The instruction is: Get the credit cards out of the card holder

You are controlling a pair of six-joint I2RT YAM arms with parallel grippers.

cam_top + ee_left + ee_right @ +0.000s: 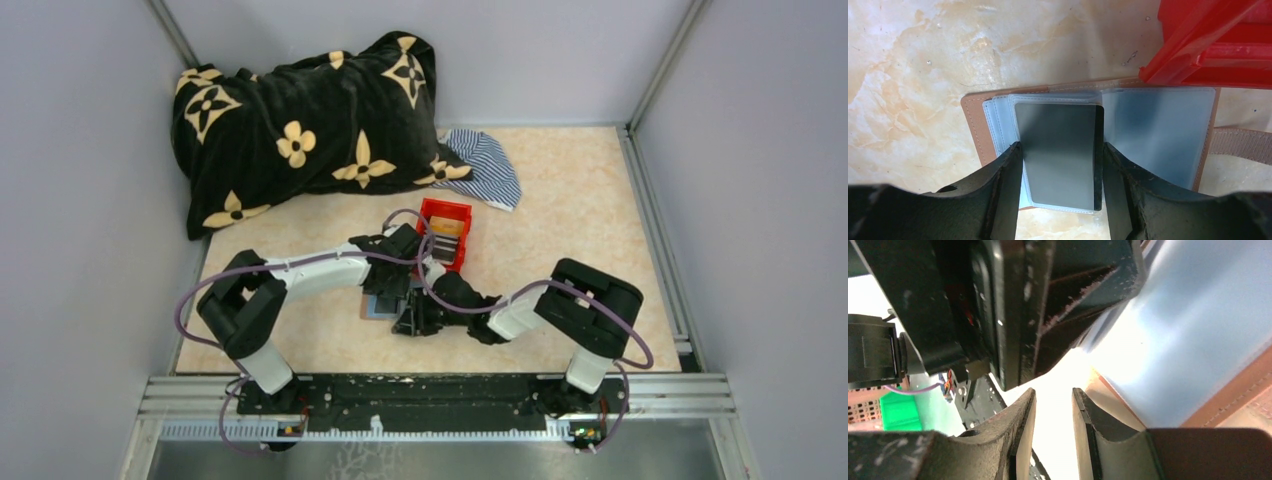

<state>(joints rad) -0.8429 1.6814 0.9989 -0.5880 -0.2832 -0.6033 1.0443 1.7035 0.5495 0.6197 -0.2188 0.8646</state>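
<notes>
Where the two arms meet at mid-table, the following are listed.

1. Card holder [1158, 132]: brown-bordered, lying open and flat on the marbled table [570, 200], with its grey-blue pocket panels facing up.
2. Dark grey card [1058, 165]: over the holder's left-hand pocket panels, long axis running 12 to 6 o'clock in the left wrist view. Whether it is partly sleeved or fully out cannot be told.
3. Left gripper [1062, 147]: fingers pressed against the card's two long edges, at 9 and 3 o'clock of it, grasping it across its width.
4. Right gripper [1053, 395]: at 4 o'clock of the card holder in the top view. Its fingers are parted by a narrow gap with nothing seen between them, and one finger sits just beside the holder's brown border.
5. Red bin [447, 208]: at 1 o'clock of the card holder, its near corner overlapping the holder's far right corner in the left wrist view. It contains further cards [447, 240], tan and dark, number not legible.
6. Black cushion [300, 120]: cream flower pattern, at 11 o'clock on the table, against the rear wall.
7. Striped cloth [487, 165]: blue and white, at 12 o'clock of the bin, beside the cushion.
</notes>
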